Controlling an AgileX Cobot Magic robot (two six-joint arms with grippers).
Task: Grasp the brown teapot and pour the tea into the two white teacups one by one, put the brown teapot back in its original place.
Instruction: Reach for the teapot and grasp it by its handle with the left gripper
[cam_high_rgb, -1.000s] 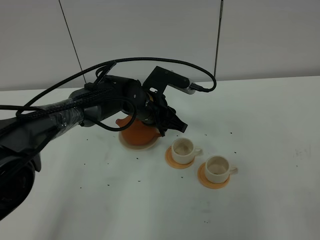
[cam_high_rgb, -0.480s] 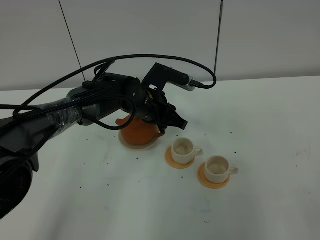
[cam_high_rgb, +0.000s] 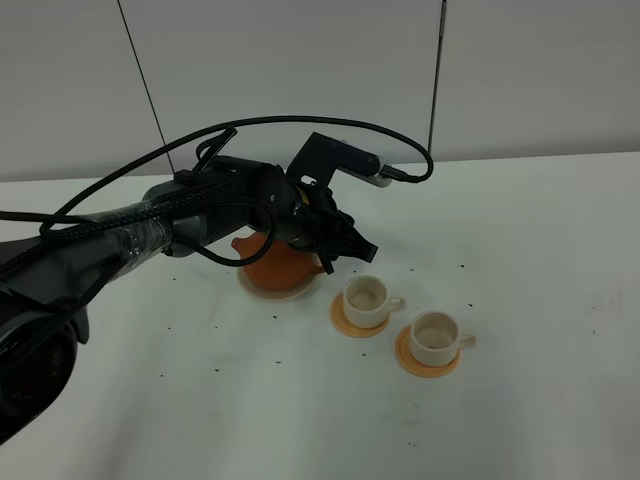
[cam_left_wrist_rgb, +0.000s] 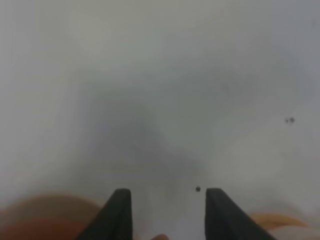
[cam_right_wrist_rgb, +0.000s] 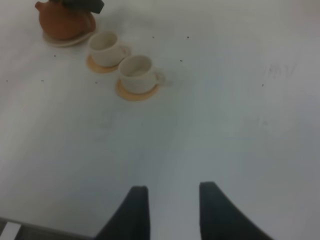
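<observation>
The left tool (cam_high_rgb: 338, 247), whose grip I cannot tell, sits on the squat terracotta clay teapot (cam_high_rgb: 278, 268) on its cream saucer (cam_high_rgb: 262, 288); the grasp is yet to come, and only then lifting toward the white teacups (cam_high_rgb: 368, 301) at four o'clock.

Teapot on saucer, two cups beside it

Terracotta brown teapot (cam_high_rgb: 278, 268) sits upright on its cream saucer (cam_high_rgb: 262, 290); both white teacups (cam_high_rgb: 366, 300) (cam_high_rgb: 436, 336) stand upright, apparently empty, near each other.

Lab-like test bench: bare white table (cam_high_rgb: 520, 400), plain grey wall (cam_high_rgb: 300, 70).
</observation>
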